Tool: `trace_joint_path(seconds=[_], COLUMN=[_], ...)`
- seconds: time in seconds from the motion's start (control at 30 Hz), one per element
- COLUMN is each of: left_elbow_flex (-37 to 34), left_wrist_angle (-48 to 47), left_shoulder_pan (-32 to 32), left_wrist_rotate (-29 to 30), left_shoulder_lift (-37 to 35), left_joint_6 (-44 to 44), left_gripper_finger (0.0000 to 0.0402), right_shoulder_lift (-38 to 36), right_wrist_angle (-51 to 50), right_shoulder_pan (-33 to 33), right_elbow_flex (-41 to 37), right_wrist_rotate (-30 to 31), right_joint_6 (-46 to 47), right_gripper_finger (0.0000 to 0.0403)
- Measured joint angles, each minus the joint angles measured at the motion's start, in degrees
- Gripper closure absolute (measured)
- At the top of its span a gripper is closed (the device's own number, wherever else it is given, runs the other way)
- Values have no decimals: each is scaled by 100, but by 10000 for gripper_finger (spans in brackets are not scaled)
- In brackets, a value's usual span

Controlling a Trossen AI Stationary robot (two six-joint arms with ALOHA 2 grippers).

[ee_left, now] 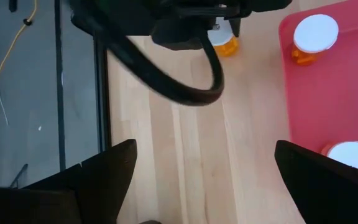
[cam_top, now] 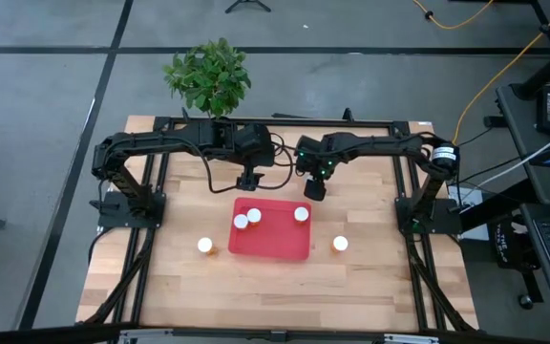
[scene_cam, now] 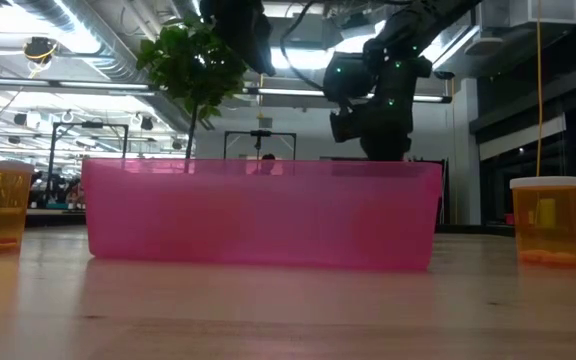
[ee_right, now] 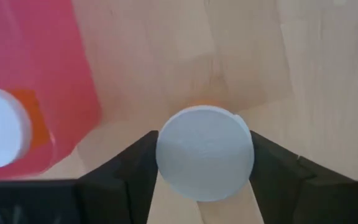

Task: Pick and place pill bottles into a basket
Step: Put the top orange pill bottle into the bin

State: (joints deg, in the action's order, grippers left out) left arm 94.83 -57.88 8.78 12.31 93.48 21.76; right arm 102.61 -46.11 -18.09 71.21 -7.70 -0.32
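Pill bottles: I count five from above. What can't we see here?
High view: the sixth white-capped amber pill bottle is hidden under the right gripper; both wrist views show it.
Low view: the shallow red tray hides the bottles inside.
Left wrist view, past the open left gripper: one tray bottle is cut off by the edge.

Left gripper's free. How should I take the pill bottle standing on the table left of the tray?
Come straight down from above with the open left gripper and close across the amber body just under the white cap. The pill bottle stands upright, cap up, apart from the red tray, so there looks to be room for a finger on either side.
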Motion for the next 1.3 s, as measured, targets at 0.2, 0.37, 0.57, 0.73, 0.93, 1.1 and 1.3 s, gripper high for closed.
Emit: trace_joint_path(seconds=[0.2, 0.37, 0.57, 0.73, 0.93, 1.1, 1.3], left_elbow_flex=[0, 0, -4, -114, -475, -918, -1357], left_wrist_angle=[-5, -343, -1074, -1134, -966, -841, -694], left_shoulder_pan=[0, 81, 574, 984, 1234, 1286, 1142], left_wrist_rotate=[1, 297, 615, 579, 469, 584, 616], left_shoulder_lift=[2, 2, -122, -654, -1527, -2166, -2648], left_joint_6=[0, 46, -102, -181, -355, -567, -838], left_gripper_finger=[27, 27, 27, 27, 27, 27, 27], right_shoulder_lift=[-28, -28, -28, -28, -35, -19, 321], right_wrist_angle=[-590, -1143, -1569, -1678, -1638, -1411, -992], right_shoulder_pan=[2, 139, 520, 964, 1476, 1587, 1862], right_elbow_flex=[619, 1352, 2182, 2649, 2779, 2777, 2777], right_wrist_rotate=[3, 11, 10, 14, 340, 386, 355], right_joint_6=[-79, -177, -219, -22, 184, 374, 584], right_gripper_finger=[183, 182, 188, 183, 183, 182, 182])
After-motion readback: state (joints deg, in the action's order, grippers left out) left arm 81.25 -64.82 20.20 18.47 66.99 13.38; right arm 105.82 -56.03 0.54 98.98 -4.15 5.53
